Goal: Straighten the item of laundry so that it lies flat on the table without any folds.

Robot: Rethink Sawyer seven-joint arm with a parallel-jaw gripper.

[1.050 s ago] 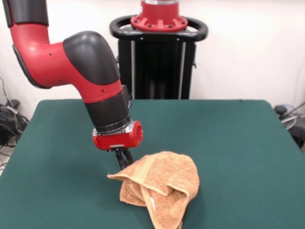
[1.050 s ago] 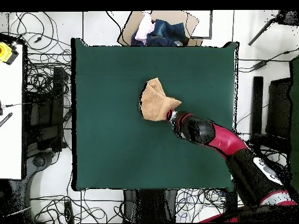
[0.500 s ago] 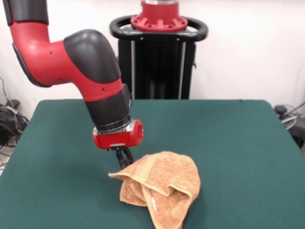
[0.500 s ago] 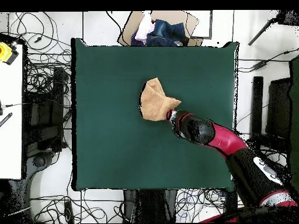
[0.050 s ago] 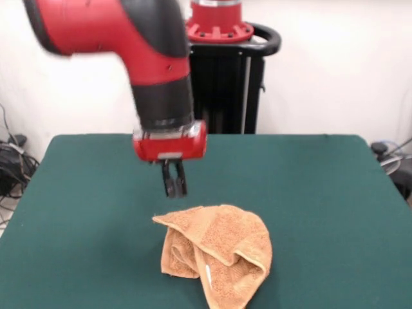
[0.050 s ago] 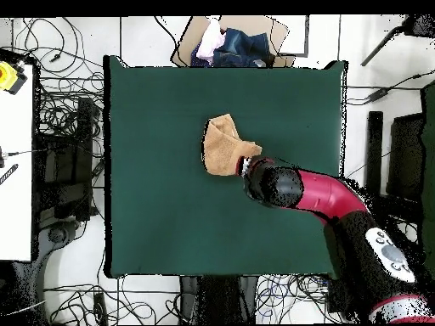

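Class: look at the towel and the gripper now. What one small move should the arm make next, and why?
Probably keep raising the gripper clear of the towel and open it for a new grasp. The gripper hangs above the cloth holding nothing, and the towel lies bunched with folds on the table.

The towel (image 5: 215, 254) is seen bunched and folded over itself on the counter (image 5: 322, 193), near the front edge in the front view and a little left of the middle. The pincer (image 5: 174, 187) is held above the counter, clear of the towel, behind it and over its left end. In the overhead view the towel (image 6: 225, 146) is placed near the counter's (image 6: 153, 212) middle, toward the upper half, and the arm (image 6: 314, 193) is reached in from the lower right, its end just beside the towel's right corner.
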